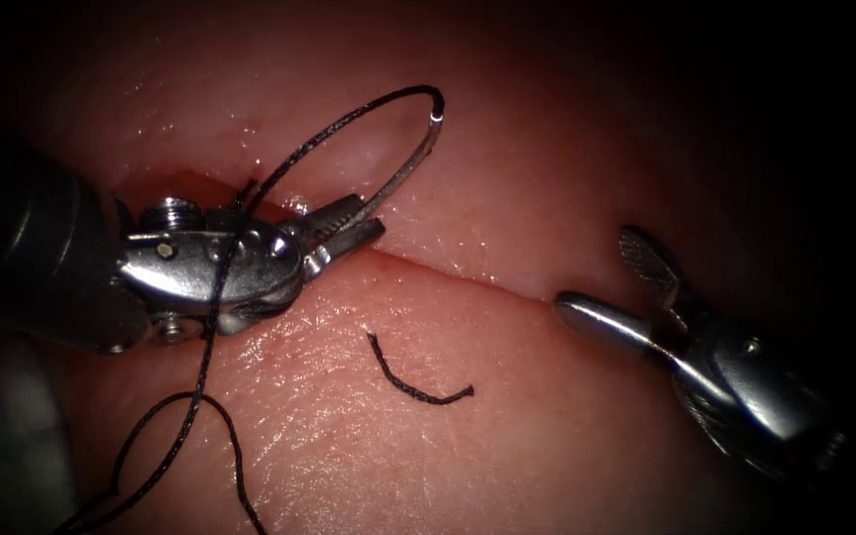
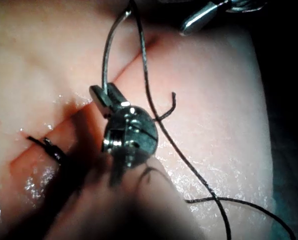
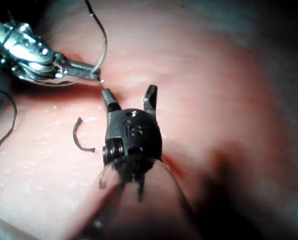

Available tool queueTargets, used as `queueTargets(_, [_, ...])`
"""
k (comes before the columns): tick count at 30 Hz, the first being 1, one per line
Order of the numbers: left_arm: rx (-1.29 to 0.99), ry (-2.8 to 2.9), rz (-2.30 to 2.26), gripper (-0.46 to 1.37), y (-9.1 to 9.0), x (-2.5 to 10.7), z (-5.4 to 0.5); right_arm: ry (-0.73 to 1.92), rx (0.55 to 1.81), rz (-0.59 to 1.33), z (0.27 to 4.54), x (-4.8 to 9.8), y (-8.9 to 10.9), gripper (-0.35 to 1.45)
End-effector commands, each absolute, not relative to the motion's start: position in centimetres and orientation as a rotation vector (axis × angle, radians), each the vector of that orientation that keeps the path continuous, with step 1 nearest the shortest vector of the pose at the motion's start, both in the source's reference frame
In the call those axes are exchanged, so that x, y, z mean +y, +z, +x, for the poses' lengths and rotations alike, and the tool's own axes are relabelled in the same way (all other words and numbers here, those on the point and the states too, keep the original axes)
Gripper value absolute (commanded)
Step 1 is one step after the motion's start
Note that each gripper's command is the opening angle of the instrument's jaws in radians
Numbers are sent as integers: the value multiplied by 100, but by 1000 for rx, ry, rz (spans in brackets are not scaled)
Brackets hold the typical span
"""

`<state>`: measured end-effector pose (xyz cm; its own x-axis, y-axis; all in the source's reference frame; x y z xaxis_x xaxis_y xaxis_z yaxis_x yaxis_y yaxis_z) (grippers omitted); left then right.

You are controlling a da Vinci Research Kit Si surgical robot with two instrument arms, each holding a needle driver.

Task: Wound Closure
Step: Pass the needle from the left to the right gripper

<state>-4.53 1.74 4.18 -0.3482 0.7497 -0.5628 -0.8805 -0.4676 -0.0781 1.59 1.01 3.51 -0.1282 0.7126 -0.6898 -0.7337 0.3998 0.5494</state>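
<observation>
1. The needle (image 1: 403, 168) is out of the tissue (image 1: 547, 416), arcing above the cut (image 1: 468, 277), thread (image 1: 200, 367) trailing off its top end.
2. Left tool (image 1: 364, 226) has its fingers clenched on the needle's lower end.
3. Right tool (image 1: 616, 287) sits at the cut's right end, fingers spread, holding nothing.
4. A cut thread end (image 1: 413, 381) lies loose between them.

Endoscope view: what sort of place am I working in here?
Probably a bench suturing practice set-up: pale pink tissue with a long cut, the left steel needle driver shut on a curved needle near its tip, clear of tissue, black thread trailing; the right driver open, empty.
</observation>
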Motion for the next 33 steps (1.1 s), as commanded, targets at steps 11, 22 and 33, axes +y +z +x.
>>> queueTargets(11, [294,1922,-646,-35,409,163,-467,1262,1205,-60,186,115,354,120])
queueTargets(22, [286,1888,-640,-35,400,158,-475,1285,1245,-72,207,118,354,120])
queueTargets(33, [269,1890,-659,-35,395,158,-479,1281,1256,-66,225,120,354,119])
